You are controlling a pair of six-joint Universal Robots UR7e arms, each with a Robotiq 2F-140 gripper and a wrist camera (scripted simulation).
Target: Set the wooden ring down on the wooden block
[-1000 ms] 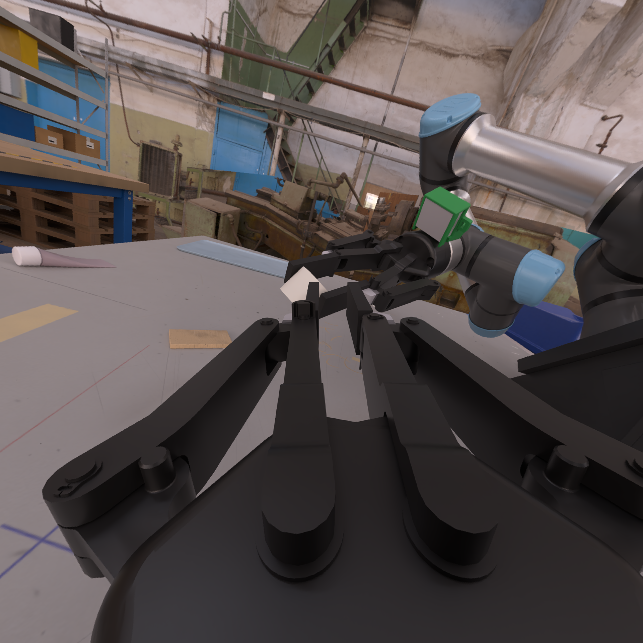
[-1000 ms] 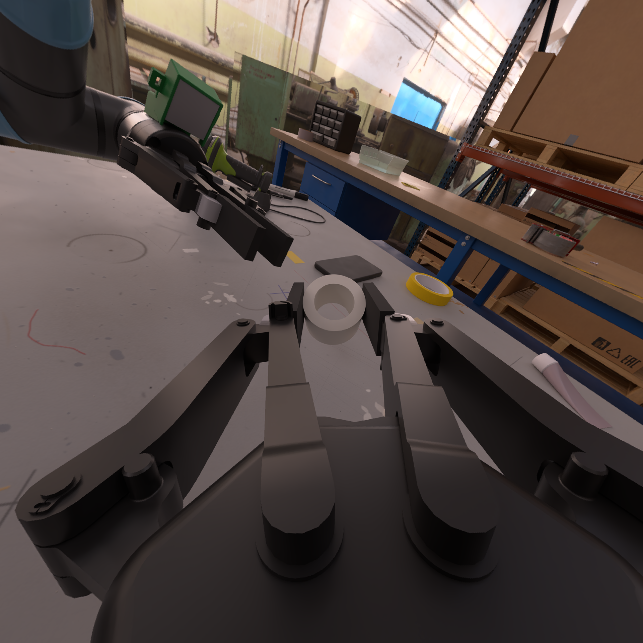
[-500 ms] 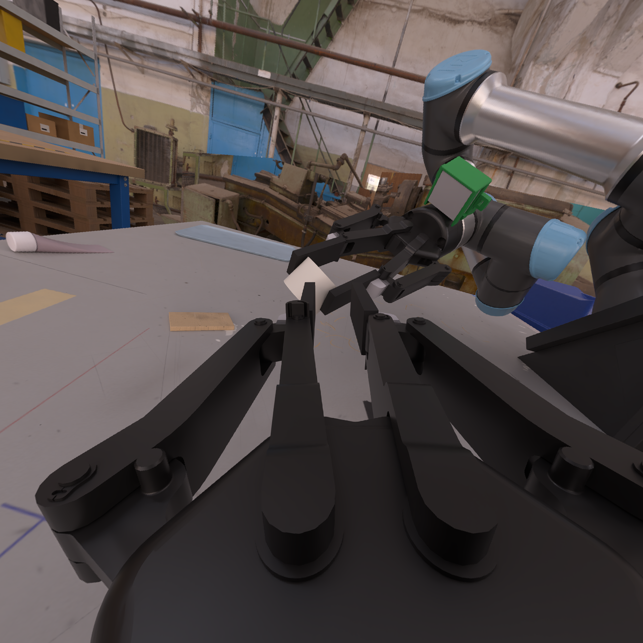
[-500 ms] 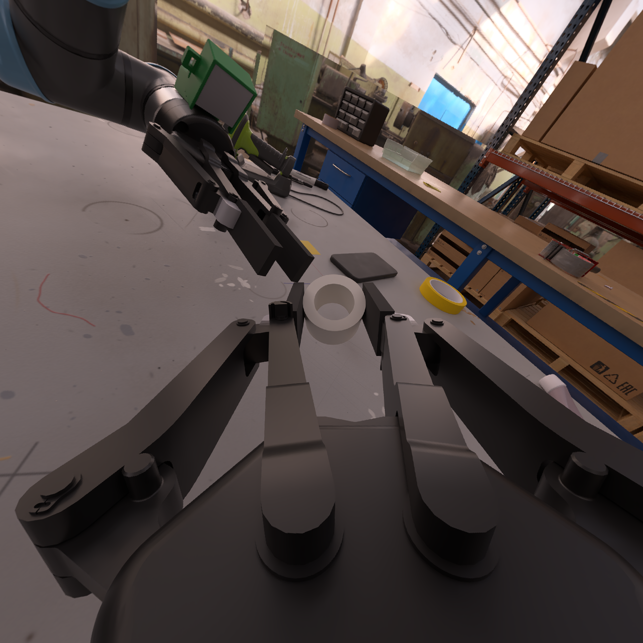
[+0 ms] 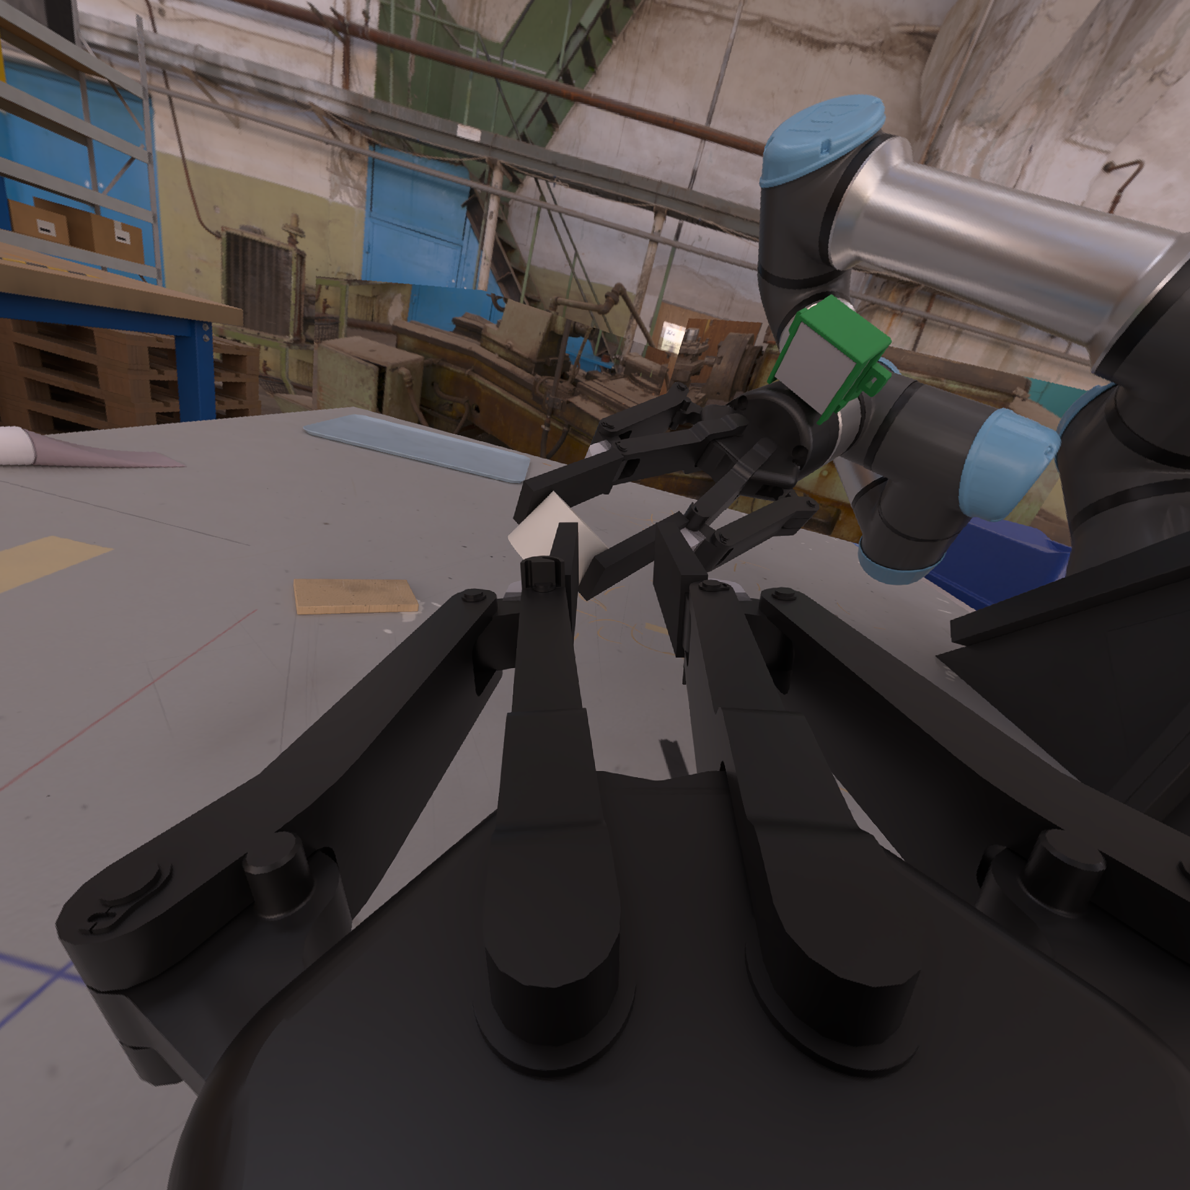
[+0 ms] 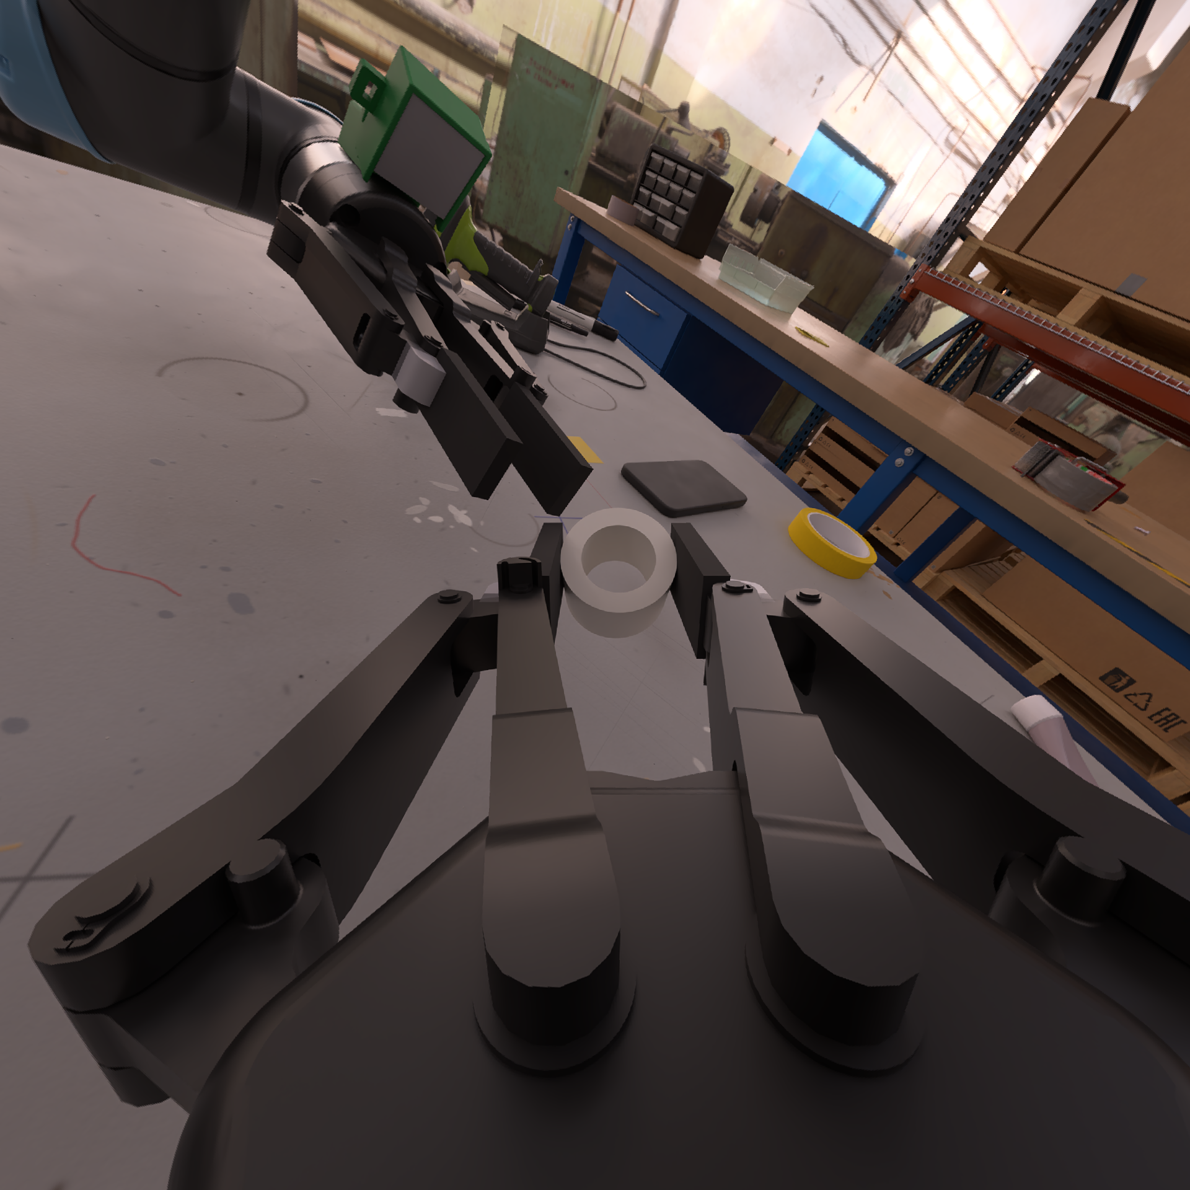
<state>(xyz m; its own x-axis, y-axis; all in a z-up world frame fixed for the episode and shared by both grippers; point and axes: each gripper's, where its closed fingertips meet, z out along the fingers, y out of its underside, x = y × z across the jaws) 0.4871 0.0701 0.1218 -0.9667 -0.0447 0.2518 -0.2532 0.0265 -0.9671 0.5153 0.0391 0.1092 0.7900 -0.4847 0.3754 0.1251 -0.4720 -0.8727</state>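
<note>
Right gripper (image 6: 617,573) pinches wooden ring (image 6: 618,561) above table (image 6: 193,515); left gripper (image 5: 612,566) empty, spread. Wooden block (image 5: 355,595) lies far left: carry ring level, lower flat, then release.

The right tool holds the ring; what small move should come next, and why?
Probably move the ring between the left tool's open fingers, to hand it over: the block lies flat on the table, apart from the ring, with nothing on it.

left gripper (image 5: 615,566): fingers parted, empty | right gripper (image 6: 618,570): clamped, raised
</note>
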